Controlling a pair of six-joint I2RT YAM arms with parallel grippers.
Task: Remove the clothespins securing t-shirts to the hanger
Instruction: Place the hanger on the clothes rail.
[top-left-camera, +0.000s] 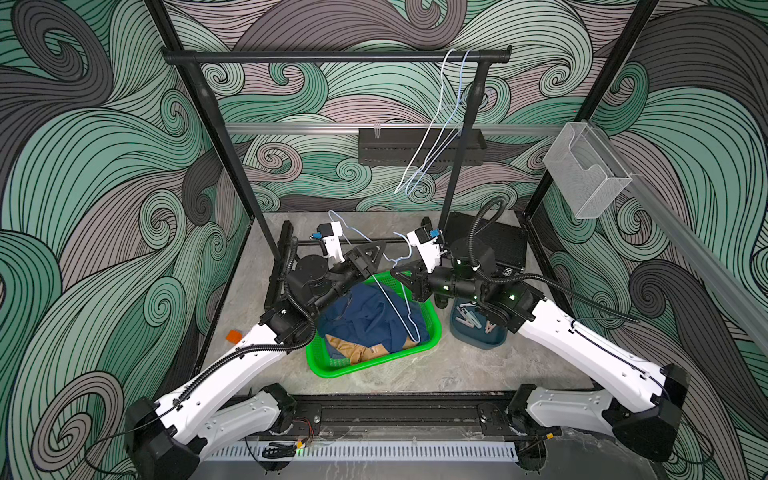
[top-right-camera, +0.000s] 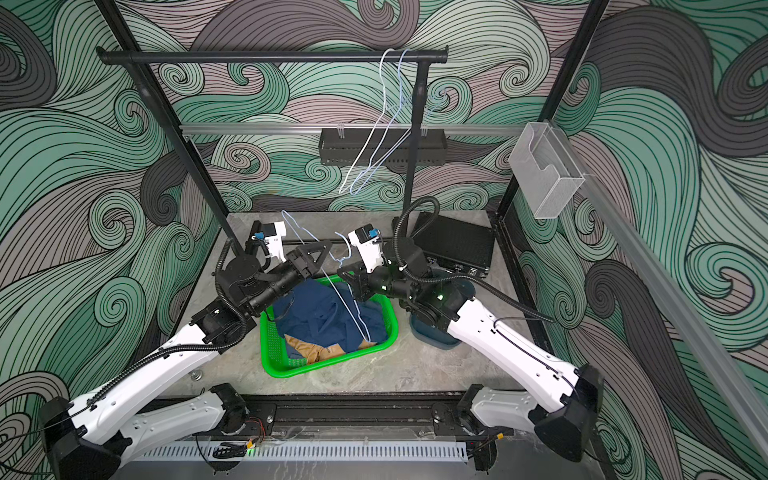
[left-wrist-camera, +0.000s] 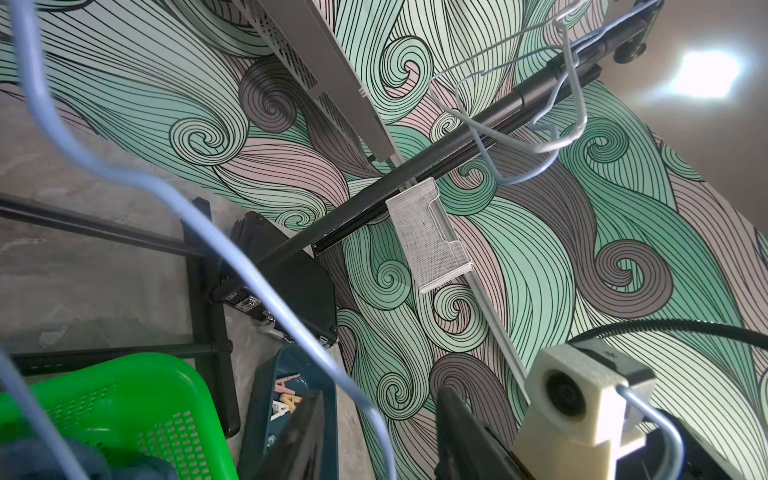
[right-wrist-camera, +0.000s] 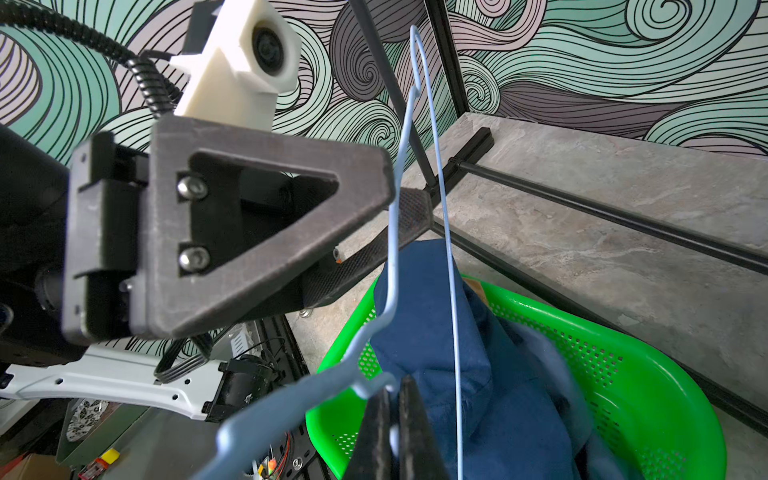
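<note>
Blue wire hanger (right-wrist-camera: 392, 266) slants over the basket (right-wrist-camera: 644, 374), pinched by the right gripper (right-wrist-camera: 392, 395); the left gripper (right-wrist-camera: 399, 193), jaws apart, straddles its wire.

Swirling green-and-grey wave wallpaper (top-left-camera: 83, 166) surrounds a grey stone-look floor (top-left-camera: 457, 374) and black rail (top-left-camera: 332, 57)

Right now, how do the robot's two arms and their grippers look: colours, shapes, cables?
The left arm and right arm have white shell links with black joints. A black corrugated hose runs along each. The left gripper and right gripper have dark triangular open-frame fingers; a white camera housing sits at each wrist.
</note>
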